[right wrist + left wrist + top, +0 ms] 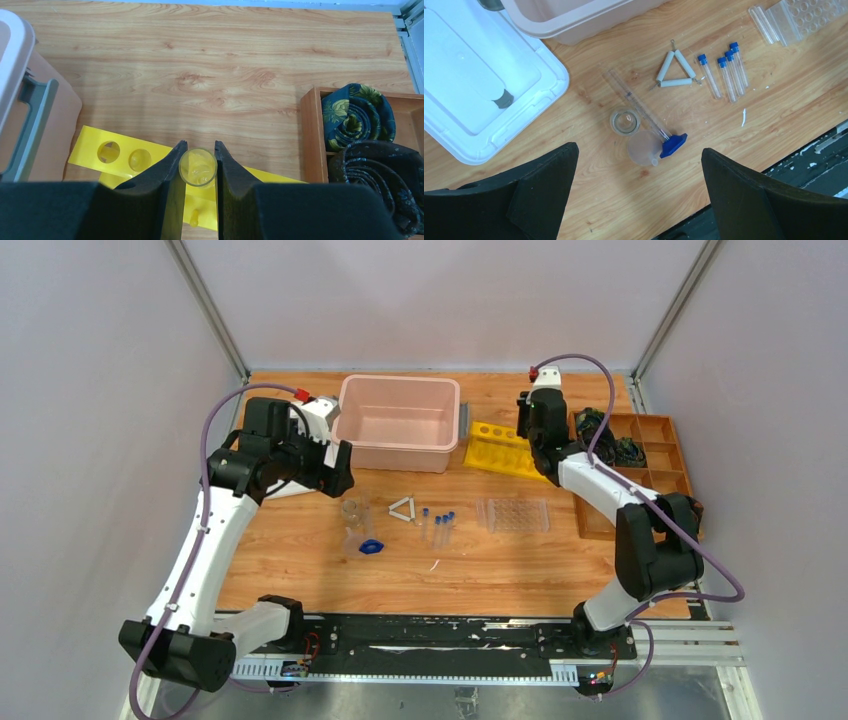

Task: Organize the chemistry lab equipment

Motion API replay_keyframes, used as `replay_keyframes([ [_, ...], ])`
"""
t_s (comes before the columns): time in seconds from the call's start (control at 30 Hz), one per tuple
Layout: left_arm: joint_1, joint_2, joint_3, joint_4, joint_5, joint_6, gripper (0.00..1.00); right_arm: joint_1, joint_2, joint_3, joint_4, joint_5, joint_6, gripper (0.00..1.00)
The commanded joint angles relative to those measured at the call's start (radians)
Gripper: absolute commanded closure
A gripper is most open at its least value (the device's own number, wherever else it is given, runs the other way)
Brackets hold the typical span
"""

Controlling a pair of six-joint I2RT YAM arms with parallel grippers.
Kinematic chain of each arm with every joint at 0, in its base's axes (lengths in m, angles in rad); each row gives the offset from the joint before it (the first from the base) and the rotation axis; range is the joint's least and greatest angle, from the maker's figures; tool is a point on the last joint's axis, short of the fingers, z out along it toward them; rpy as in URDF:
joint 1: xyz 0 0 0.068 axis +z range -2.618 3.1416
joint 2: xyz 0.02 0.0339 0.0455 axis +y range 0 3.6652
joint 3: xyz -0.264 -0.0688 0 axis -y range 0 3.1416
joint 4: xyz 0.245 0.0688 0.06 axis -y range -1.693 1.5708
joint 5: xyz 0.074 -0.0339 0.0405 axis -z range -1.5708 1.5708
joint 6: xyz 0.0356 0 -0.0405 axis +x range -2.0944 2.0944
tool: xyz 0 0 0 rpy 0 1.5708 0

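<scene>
My right gripper (199, 150) is shut on a clear glass tube (198, 169), held upright over the yellow rack (125, 152); it also shows in the top view (538, 445). My left gripper (639, 165) is open and empty, high above the table, and shows in the top view (335, 475). Below it are a clear glass beaker (625, 121), a clear funnel-shaped piece (643, 147), a long clear cylinder with a small blue piece (673, 144) at its end, the white triangle frame (676, 70), several blue-capped tubes (724, 70) and the clear tube rack (809, 15).
A pink bin (398, 422) stands at the back centre, with a white lid (479, 85) to its left. A wooden compartment tray (640, 470) with rolled dark cloths (357, 115) sits at the right. The black base rail runs along the near edge.
</scene>
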Motion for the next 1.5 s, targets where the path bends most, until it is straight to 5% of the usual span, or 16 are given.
replay_keyframes([
  [0.0,0.000,-0.033,0.007,-0.004,-0.017,0.029,0.00,0.022,0.004,-0.045,0.078,0.012,-0.017,1.00],
  [0.4,0.000,-0.047,-0.003,-0.004,-0.037,0.042,0.00,0.032,0.007,-0.105,0.139,-0.009,-0.023,0.94],
  [0.63,0.000,-0.046,0.003,-0.004,-0.028,0.037,0.00,0.031,-0.067,-0.048,0.020,-0.028,0.030,0.38],
  [0.8,0.000,-0.047,0.007,-0.005,-0.017,0.034,0.00,0.031,-0.173,0.050,-0.189,-0.059,0.134,0.24],
  [0.93,0.000,-0.048,0.009,-0.005,-0.002,0.028,0.00,0.038,-0.241,0.143,-0.437,-0.119,0.244,0.23],
  [1.07,0.000,-0.039,0.022,-0.011,0.001,0.025,0.00,0.084,-0.269,0.189,-0.646,-0.196,0.338,0.38],
  [1.47,0.000,-0.039,0.047,-0.037,-0.001,0.034,0.00,0.357,-0.127,0.000,-0.700,-0.248,0.554,0.70],
])
